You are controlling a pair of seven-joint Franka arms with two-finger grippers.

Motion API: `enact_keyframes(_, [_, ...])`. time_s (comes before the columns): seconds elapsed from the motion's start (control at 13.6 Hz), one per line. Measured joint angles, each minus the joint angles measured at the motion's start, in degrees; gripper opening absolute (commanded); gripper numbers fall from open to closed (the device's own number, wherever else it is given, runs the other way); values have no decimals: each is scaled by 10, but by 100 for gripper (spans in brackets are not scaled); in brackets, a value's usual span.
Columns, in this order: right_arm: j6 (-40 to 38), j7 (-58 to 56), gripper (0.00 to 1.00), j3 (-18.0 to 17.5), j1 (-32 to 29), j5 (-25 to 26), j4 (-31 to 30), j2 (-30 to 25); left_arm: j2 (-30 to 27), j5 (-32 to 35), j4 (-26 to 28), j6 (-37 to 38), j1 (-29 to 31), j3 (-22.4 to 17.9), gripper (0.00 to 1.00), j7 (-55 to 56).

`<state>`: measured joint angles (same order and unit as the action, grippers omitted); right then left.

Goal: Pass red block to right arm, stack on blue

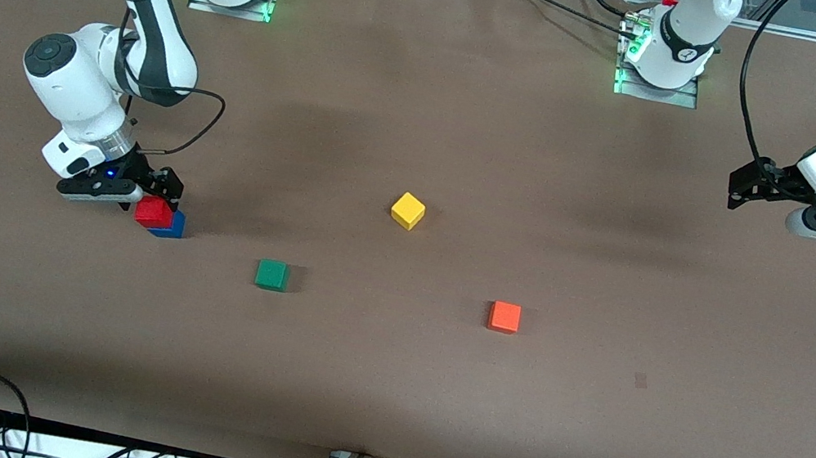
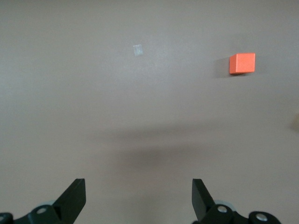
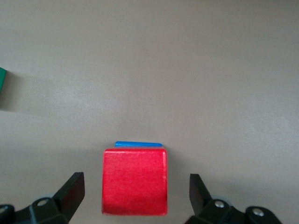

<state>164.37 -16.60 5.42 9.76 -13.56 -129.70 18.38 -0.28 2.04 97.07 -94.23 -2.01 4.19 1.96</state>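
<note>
The red block (image 1: 153, 211) sits on top of the blue cube (image 1: 171, 227) near the right arm's end of the table. In the right wrist view the red block (image 3: 134, 182) covers the blue cube (image 3: 138, 144) except for a thin strip. My right gripper (image 1: 147, 195) is open around the red block, with a gap between each finger and the block (image 3: 135, 193). My left gripper (image 1: 742, 190) is open and empty, held above the table at the left arm's end (image 2: 138, 196).
A green cube (image 1: 272, 274), a yellow cube (image 1: 408, 210) and an orange cube (image 1: 504, 316) lie apart on the brown table. The orange cube also shows in the left wrist view (image 2: 242, 63). The green cube's edge shows in the right wrist view (image 3: 2, 80).
</note>
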Motion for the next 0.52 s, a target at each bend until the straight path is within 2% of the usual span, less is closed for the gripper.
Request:
enact_keyframes(0.37, [-10, 4, 100, 0, 1, 0, 24, -6, 0, 0, -5, 5, -1, 5, 100, 0])
enact_keyframes(0.52, [-67, 6, 100, 0, 1, 0, 48, -16, 0, 0, -9, 7, -1, 6, 100, 0])
